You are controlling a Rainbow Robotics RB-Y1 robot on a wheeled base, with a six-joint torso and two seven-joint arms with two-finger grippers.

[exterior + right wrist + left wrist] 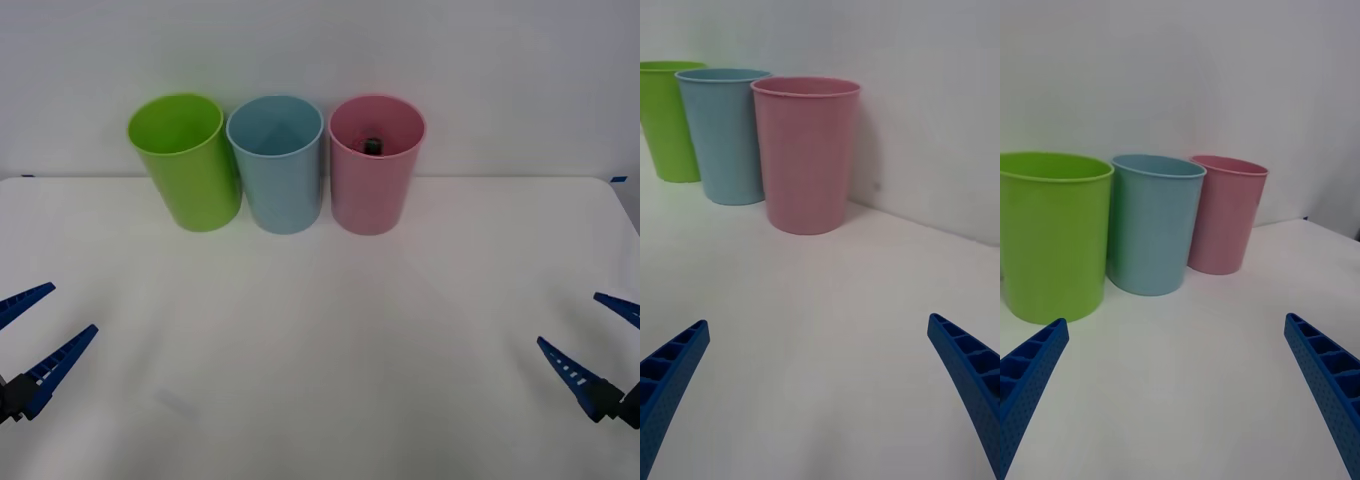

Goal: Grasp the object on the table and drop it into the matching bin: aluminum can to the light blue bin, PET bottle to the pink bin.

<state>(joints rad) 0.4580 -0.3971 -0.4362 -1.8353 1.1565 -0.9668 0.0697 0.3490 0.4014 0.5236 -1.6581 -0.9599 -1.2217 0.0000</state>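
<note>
Both blue ribbed grippers, left gripper (28, 330) and right gripper (592, 335), hang released well up over the white surface (330, 340), while the small dark plastic bottle (373, 146) already lies inside the tall pink plastic bin (372, 190), so the task looks finished.

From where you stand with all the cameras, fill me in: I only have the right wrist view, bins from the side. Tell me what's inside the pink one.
Observer: The front view looks down into the pink bin; a small dark thing, likely the PET bottle, lies at its bottom.
Operator: Report the light blue bin too.
Observer: From above, the light blue bin holds nothing that I can see.
Operator: Give me the left arm.
Observer: The left gripper hangs open over the table at its near left edge, holding nothing.
Operator: And mine, from outside.
Observer: The right gripper mirrors it at the near right edge, open, far from the bins.
</note>
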